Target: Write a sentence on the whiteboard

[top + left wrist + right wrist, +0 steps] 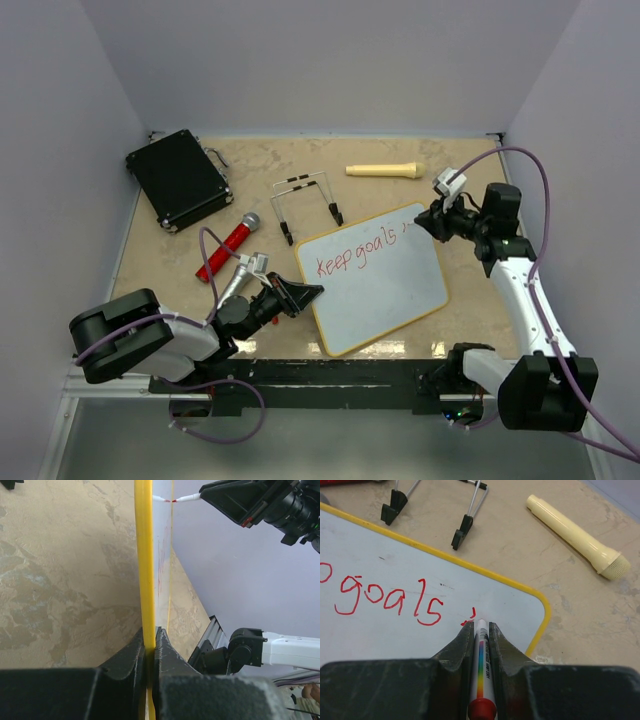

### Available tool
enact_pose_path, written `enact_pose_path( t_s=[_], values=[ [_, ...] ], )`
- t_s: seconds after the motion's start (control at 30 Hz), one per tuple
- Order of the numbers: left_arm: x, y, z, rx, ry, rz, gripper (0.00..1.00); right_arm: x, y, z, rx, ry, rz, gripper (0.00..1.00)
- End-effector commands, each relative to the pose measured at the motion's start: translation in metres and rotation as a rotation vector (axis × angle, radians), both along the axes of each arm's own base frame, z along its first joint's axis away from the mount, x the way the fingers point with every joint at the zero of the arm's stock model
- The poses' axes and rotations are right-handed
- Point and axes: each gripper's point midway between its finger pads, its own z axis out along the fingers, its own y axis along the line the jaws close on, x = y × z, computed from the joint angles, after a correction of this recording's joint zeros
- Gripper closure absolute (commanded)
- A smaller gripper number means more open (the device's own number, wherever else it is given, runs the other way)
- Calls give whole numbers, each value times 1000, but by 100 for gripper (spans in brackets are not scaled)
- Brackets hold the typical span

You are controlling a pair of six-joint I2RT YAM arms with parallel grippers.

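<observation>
- Mid-writing here: the sentence point(360, 258) reads "Keep goals" in red so far. There's a small red stroke right after it, which I'd guess is the start of the next word.
- The whiteboard point(390, 295) is held up above the worktop point(250, 200), turned at an angle, between the 2 arms.
- The right gripper point(481, 626) is clamped on a marker point(481, 655). Its tip is down on the board just past the "s" of "goals", near the far right corner.
- The left gripper point(150, 637) is pinched tight on the board's yellow frame at the near left edge. Looks like it's holding the board up.
- Next move, I reckon: finish that word with small strokes, since the frame is close. Then lift and swing back left to start line 2 under "Keep". Keep the pressure light or the strokes smear.
</observation>
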Motion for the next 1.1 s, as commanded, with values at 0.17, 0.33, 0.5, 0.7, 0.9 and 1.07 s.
enact_pose_path(
  t_s=[0.17,0.33,0.5,0.7,0.9,1.07],
  values=[
    [0,-2,13,18,-113,-16,100,-12,6,-8,-53,20,115,100],
    [0,-3,13,18,-113,-15,100,-23,9,-16,-67,58,168,100],
    [1,-4,13,19,-112,-16,100,-26,9,-21,-84,68,189,100],
    [1,-5,13,19,-112,-21,100,4,-11,6,-72,-30,-32,100],
    [1,-5,11,22,-109,-20,100,6,-6,21,-37,-73,-27,100],
    [1,-5,11,22,-109,-21,100,11,-6,11,-43,-40,-15,100]
  ],
)
